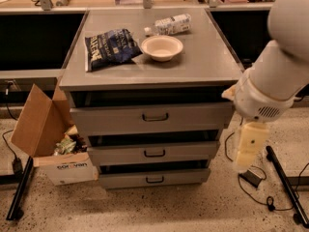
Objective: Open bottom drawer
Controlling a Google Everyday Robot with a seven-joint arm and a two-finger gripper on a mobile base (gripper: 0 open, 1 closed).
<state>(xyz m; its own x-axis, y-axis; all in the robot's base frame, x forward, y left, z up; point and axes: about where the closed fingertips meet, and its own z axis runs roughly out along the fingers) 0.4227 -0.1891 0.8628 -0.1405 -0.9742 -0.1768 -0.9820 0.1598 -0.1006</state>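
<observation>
A grey metal cabinet (149, 76) has three drawers. The bottom drawer (120, 180) is the lowest and has the slimmest front, with a small black loop handle (155, 180) at its centre. Its front stands a little forward of the cabinet, like the two above it. My gripper (248, 149) hangs as a cream-coloured piece below the white arm (275, 76). It is to the right of the cabinet, level with the middle drawer (154, 153), and touches nothing.
On the cabinet top lie a dark chip bag (110, 47), a white bowl (161, 47) and a plastic bottle (170, 24). An open cardboard box (53, 139) stands on the floor at the left. Cables and a black leg (285, 187) are on the floor at the right.
</observation>
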